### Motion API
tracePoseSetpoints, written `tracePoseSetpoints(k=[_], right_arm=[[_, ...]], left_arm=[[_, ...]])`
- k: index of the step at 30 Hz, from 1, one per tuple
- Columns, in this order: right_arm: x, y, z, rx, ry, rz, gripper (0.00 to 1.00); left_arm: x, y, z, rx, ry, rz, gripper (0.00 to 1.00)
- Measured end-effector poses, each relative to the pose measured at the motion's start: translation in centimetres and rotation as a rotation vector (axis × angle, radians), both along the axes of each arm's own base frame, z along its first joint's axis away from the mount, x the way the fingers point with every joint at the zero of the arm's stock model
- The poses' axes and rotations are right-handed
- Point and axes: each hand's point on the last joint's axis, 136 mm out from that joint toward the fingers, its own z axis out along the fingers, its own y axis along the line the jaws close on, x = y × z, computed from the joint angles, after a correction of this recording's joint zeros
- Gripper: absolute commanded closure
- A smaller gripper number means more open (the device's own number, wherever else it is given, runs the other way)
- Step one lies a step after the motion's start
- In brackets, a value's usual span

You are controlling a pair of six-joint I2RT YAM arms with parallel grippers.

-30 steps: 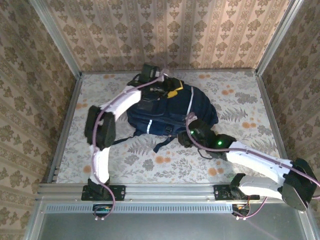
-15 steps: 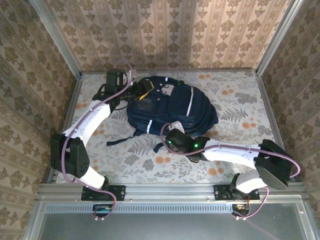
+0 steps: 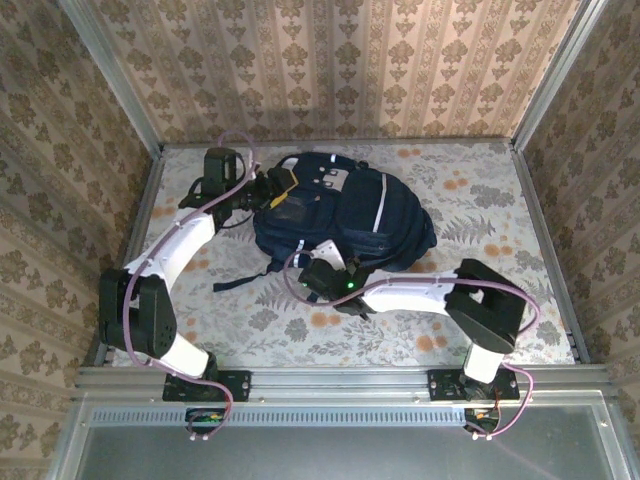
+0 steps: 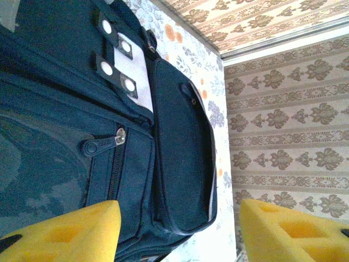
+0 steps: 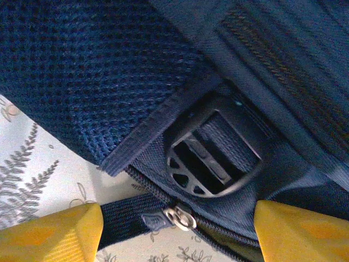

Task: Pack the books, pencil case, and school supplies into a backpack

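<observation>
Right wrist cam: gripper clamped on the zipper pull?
No, the right gripper's jaws stand wide apart, with the zipper pull lying untouched between them.

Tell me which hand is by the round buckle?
The right hand, at the backpack's near edge; the left hand faces the front pocket zip instead.

Walls [image 3: 330, 60] papered in tan damask stand on three sides of the table [image 3: 480, 190], its floral cloth edged by metal rails [image 3: 330, 380].
</observation>
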Motion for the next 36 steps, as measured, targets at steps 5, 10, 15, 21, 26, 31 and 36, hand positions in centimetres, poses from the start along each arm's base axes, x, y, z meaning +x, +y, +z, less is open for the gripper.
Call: tracePoseSetpoints(k=[5,10,15,21,26,31,36], right_arm=[[0.4,-0.8,-0.2,-0.116,-0.052,-0.006,0.32],[0.1,-3.6,1.0,-0.161,-0.111,-0.027,0.39],[0.5,-7.7,3.7,-0.120,-0.156,-0.104,0.41],[-0.6,-11.3,7.3,0.129,-0.198,-0.135,0.60],[-2.0,-8.5,6.8,0.325,-0.102,-0.037,0.67],[-2.9,-4.5,3.4,0.388,0.089,0.023,0.62],[-2.9,-1.0,1.6,0.420,0.236,0.033,0.54]], left_arm=[[-0.1,-0.1,0.0,-0.010,0.002,-0.005,0.39],[0.1,0.3,-0.4,-0.008,0.010,0.006,0.39],[0.3,0.8,-0.3,-0.010,0.009,0.015,0.39],[0.5,1.1,-0.5,-0.011,0.014,0.021,0.39],[0.7,1.2,-0.9,-0.011,0.024,0.022,0.39],[0.7,1.2,-0.8,-0.016,0.026,0.022,0.39],[0.6,1.1,-0.8,-0.026,0.035,0.021,0.39]])
